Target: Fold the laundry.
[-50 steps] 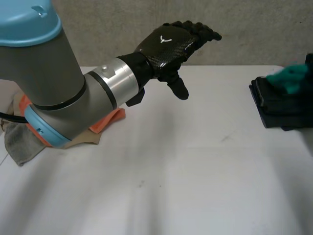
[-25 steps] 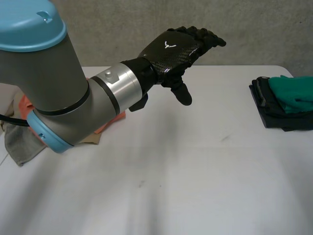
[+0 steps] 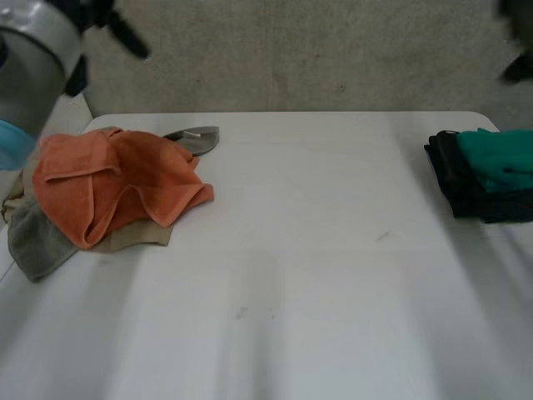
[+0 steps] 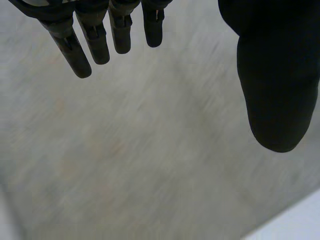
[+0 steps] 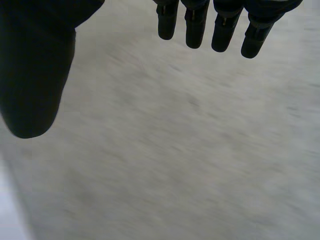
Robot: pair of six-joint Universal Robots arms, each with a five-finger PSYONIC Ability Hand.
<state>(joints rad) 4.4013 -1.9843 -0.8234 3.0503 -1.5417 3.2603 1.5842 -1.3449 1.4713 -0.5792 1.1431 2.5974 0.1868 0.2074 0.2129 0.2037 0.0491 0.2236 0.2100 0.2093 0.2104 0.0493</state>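
Raised and open: left hand (image 4: 272, 75), right hand (image 5: 35, 65) | orange towel (image 3: 108, 183) heaped | grey cloth (image 3: 196, 140), maybe tagged

Tabletop (image 3: 316, 250): white, smooth, matt.
Orange towel (image 3: 108, 183), left: soft matt cloth, rumpled.
Grey cloth (image 3: 37, 246) and beige cloth (image 3: 137, 237) under it: matt fabric.
Dark folded stack (image 3: 466, 196), right: matt cloth; green cloth (image 3: 500, 158) on top.
Wall (image 3: 333, 58), far: rough, mottled.
Left hand (image 4: 270, 75), right hand (image 5: 35, 65): black, smooth, matt.

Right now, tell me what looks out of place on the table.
The orange towel lies crumpled and unfolded on a heap of grey cloths at the left edge of the table. The folded stack at the right looks tidy.
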